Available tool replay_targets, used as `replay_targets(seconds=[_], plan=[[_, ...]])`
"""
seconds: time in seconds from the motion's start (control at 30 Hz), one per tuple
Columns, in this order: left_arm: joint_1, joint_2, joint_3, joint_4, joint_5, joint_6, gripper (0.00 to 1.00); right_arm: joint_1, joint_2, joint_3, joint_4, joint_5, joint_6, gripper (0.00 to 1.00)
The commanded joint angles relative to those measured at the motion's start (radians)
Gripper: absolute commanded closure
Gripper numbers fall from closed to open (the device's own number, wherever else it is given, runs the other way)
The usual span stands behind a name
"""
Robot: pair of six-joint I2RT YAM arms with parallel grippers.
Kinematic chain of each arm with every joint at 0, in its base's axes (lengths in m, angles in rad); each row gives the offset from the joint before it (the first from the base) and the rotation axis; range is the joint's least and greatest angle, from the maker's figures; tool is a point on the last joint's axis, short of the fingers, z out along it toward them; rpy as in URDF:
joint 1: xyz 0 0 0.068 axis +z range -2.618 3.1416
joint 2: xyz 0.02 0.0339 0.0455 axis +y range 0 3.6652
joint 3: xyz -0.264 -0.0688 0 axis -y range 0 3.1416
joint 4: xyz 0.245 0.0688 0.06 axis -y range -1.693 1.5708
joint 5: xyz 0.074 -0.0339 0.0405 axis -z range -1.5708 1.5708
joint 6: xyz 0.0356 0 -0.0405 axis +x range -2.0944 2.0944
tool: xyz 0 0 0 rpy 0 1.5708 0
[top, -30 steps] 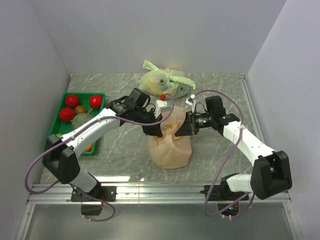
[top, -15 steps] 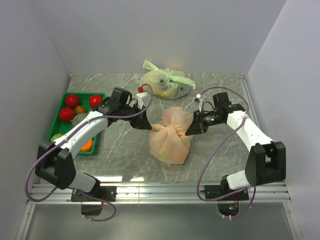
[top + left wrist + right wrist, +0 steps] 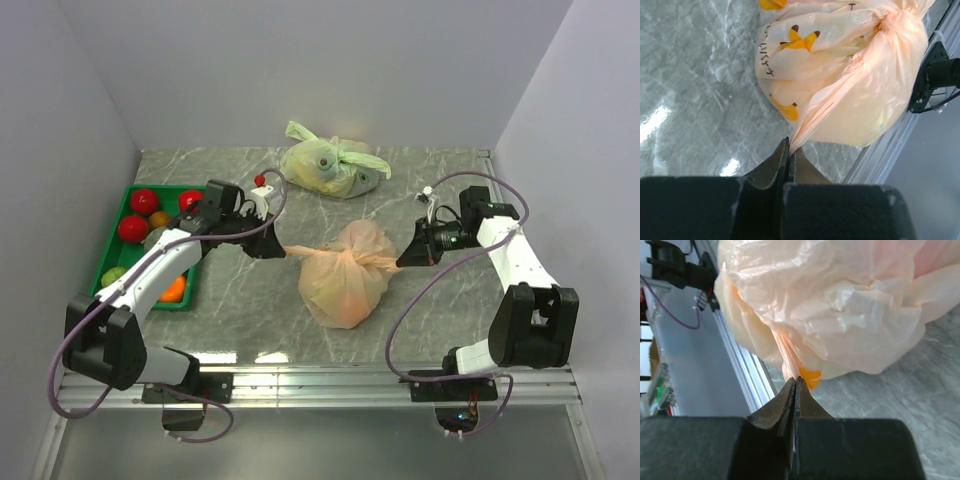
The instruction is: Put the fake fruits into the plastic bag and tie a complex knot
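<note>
The peach-orange plastic bag [image 3: 345, 285] sits mid-table, bulging, its handles twisted into a knot [image 3: 352, 257] at the top. My left gripper [image 3: 280, 248] is shut on the bag's left handle tail, stretched taut; in the left wrist view [image 3: 789, 146] the jaws pinch the thin plastic. My right gripper [image 3: 405, 258] is shut on the right handle tail, also seen in the right wrist view [image 3: 795, 381]. Fake fruits, red balls [image 3: 144, 201] and an orange one [image 3: 173, 290], lie in the green tray [image 3: 119, 225] at left. The bag's contents are hidden by the plastic.
A pale green knotted plastic bag [image 3: 325, 165] lies at the back centre. White walls close in the left, back and right sides. A metal rail [image 3: 320, 385] runs along the table's near edge.
Both grippers have moved apart, left going left and right going right, each with a handle tail. The bag's top has drawn into a tight knot and the tails are stretched sideways.
</note>
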Motion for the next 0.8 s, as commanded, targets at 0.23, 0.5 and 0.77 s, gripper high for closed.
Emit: replay_targets(seconds=[0.23,0.5,0.77], plan=[[0.158,-0.072,-0.082,-0.087,-0.304,0.121,1.00,-0.133,-0.004,-0.108,0.064,0.364,-0.172,1.00],[0.166,-0.040,-0.093,-0.107,-0.165,0.248,1.00,-0.144,0.016,-0.134,0.089,0.371,-0.188,1.00],[0.026,-0.069,0.019,-0.128,-0.005,0.395,0.46,-0.049,0.029,-0.008,-0.087,0.243,-0.180,0.45]])
